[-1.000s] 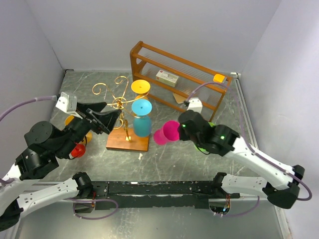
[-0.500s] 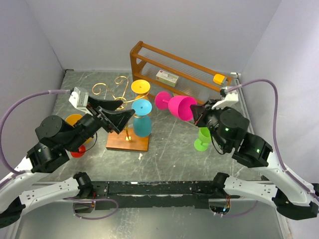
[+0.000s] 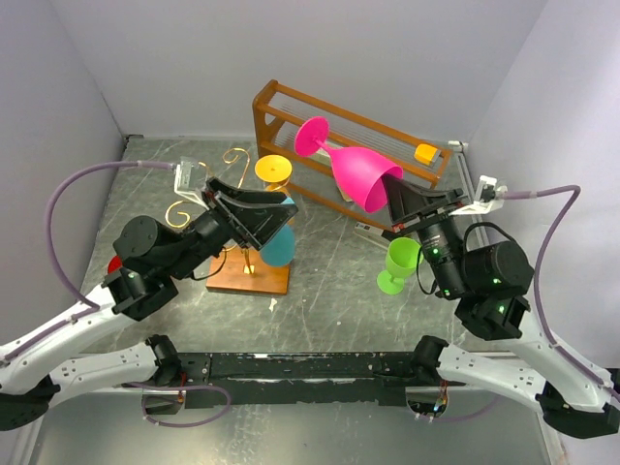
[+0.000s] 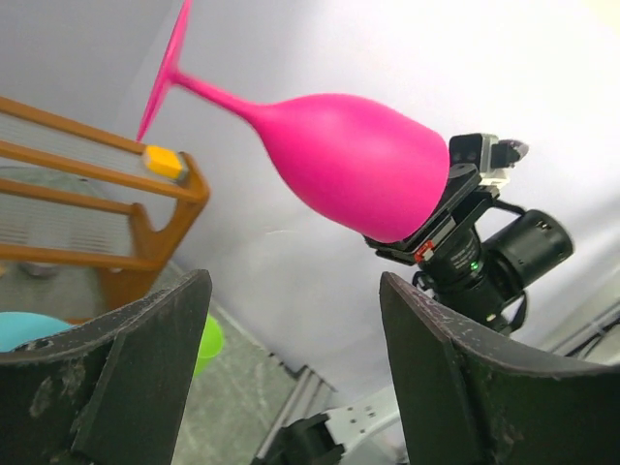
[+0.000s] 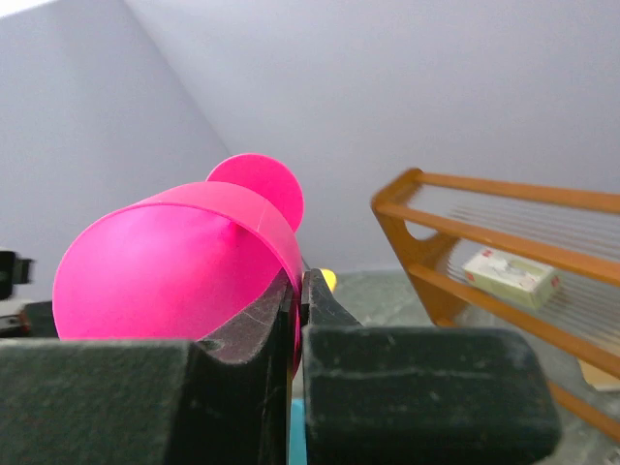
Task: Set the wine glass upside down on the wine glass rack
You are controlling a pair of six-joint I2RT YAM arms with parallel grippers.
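From above, your right gripper (image 3: 395, 200) pinches the glossy pink wine glass (image 3: 362, 176) by its rim, aloft right of the gold wire scroll rack (image 3: 236, 276) (stem left free for hanging). Left wrist: left gripper (image 4: 291, 387) gapes empty. Right wrist: rim clamped.

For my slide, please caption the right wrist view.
Right pincer shut on the rim of a pink wine glass, wooden shelf beyond.

Top camera looks down from behind; both close wrist cameras, seemingly upturned, share the wine glass (image 4: 354, 174).
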